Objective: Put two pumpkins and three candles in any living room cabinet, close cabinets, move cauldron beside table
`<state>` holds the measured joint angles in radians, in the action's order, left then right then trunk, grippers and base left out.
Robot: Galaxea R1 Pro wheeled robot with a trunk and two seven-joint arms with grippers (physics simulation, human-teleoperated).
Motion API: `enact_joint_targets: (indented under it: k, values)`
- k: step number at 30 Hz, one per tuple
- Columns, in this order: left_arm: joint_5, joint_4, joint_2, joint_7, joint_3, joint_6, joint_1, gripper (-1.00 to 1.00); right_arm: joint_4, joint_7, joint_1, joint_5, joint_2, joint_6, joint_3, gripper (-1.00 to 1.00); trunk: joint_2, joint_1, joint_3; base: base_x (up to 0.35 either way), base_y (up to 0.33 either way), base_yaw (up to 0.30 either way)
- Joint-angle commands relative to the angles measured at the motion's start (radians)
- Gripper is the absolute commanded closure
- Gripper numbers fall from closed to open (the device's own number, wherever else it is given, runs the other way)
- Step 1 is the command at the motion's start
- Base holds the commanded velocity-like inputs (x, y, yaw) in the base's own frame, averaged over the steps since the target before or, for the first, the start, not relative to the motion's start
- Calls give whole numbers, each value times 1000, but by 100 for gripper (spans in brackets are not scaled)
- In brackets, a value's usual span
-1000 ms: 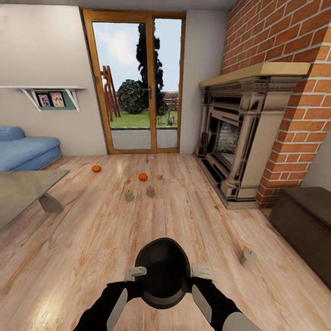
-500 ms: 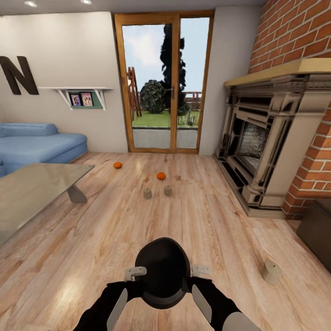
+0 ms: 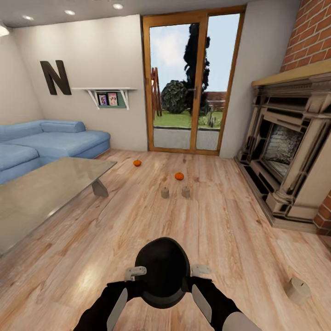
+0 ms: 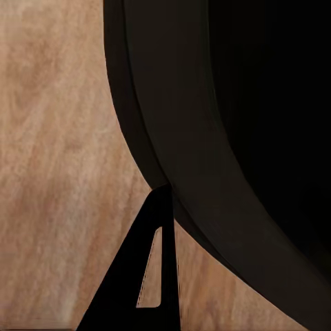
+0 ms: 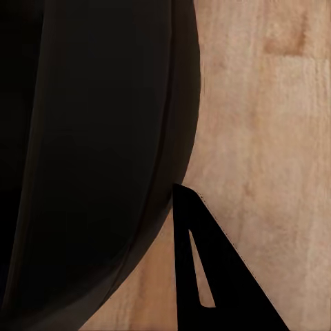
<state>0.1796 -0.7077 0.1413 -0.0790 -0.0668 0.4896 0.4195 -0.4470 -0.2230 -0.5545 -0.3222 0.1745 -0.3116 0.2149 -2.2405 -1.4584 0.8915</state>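
Both arms hold the round black cauldron (image 3: 162, 271) over the wooden floor (image 3: 220, 230), each gripper's fingers (image 4: 148, 276) pressed against its rim, while two ribbed orange pumpkins (image 3: 179, 176) and stubby tan candles (image 3: 165, 192) sit to the right of the glossy grey glass coffee table.

- Both black arms reach in from the frame's bottom edge, wrists turned inward.
- Left gripper (image 3: 136, 273) and right gripper (image 3: 200, 270) press the cauldron (image 3: 163, 271) from opposite sides.
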Motion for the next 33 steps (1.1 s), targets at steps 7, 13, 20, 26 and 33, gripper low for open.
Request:
enact_joint_targets:
  k: [7, 13, 20, 26, 33]
  values:
    - [9, 0, 0, -8, -6, 4, 0, 100, -17, 11, -1, -28, 0, -1, 11, 100, 20, 12, -9, 0, 0, 291]
    - [9, 2, 0, -8, -7, 4, 0, 100, -18, 12, -1, -28, 0, -1, 11, 100, 62, 35, -27, 0, 0, 291]
    - [9, 2, 0, -8, -7, 4, 0, 100, -18, 13, -1, -28, 0, -1, 11, 100, 90, 50, -40, 0, 0, 155]
    - [9, 1, 0, -8, -7, 4, 0, 100, -31, 13, -1, -28, 0, -2, 12, 100, 90, 50, -40, 0, 0, 18]
    - [9, 1, 0, -8, -6, 4, 0, 100, -36, 13, -1, -28, 0, -3, 24, 100, 90, 50, -40, 0, 0, 204]
